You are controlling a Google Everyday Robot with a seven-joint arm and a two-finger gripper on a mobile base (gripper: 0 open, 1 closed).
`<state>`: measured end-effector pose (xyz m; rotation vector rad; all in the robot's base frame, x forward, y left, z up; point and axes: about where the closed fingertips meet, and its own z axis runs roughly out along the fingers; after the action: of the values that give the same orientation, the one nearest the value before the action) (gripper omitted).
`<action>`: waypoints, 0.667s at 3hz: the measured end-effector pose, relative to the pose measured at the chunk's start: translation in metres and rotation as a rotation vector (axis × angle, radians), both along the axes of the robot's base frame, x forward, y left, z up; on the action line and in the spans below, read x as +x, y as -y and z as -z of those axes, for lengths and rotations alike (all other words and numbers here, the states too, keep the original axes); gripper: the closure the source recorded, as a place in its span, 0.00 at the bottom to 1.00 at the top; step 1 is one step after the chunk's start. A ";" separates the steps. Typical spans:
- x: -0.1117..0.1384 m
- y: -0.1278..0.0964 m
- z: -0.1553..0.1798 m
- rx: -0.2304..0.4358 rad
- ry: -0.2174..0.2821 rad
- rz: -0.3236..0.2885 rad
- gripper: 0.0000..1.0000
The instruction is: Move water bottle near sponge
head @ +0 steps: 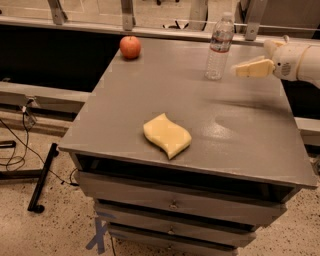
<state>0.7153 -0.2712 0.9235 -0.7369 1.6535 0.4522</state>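
Observation:
The water bottle (219, 46) stands upright near the far edge of the grey table (240, 125), clear with a white cap and label band. The pale-yellow sponge (167, 135) lies flat near the table's front edge, well apart from the bottle. My gripper (239, 69) comes in from the right, just right of the bottle at about its lower-body height, pointing at it and not touching it. It holds nothing.
A red-orange apple (130, 47) sits at the table's far left corner. A railing with metal posts (128, 12) runs behind the table. Drawers (172, 202) are below the top. Cables and a black stand leg (42, 177) lie on the floor at left.

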 end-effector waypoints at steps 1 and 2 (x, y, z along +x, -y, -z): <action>0.018 -0.026 0.010 0.076 0.052 -0.061 0.00; 0.031 -0.048 0.014 0.103 0.083 -0.109 0.00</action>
<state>0.7466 -0.2233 0.9093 -0.7610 1.5067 0.5725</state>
